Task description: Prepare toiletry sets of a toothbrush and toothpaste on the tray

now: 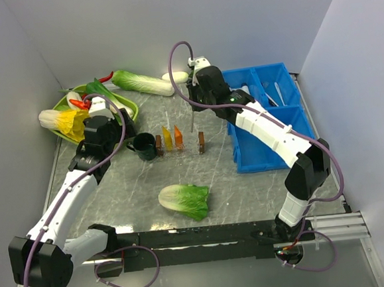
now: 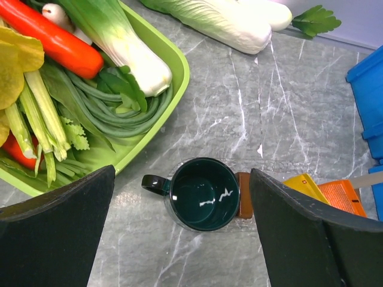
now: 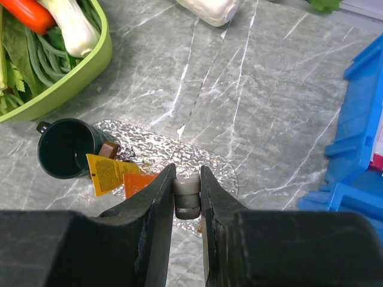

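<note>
Toothbrush [image 1: 192, 120] hangs upright from the clenched right gripper [image 3: 187, 179], over the tray [image 3: 149, 143] just beside the orange tube [image 3: 137, 182]. Let go while tilted, it could knock that tube or roll off the rim. Left gripper [image 2: 182, 173] gapes, empty, over the mug [image 2: 203, 194].

I'm running this from afar in what is plainly a robot lab test cell, not a home. Plain pale panel walls [image 1: 169, 25] box in a grey marble-patterned tabletop [image 1: 135, 181]. A black metal rail [image 1: 199, 236] lines the near edge, thin purple cables [image 1: 179, 43] loop about, and the leafy green-and-white cabbage [image 1: 184, 201] looks like moulded plastic.
</note>
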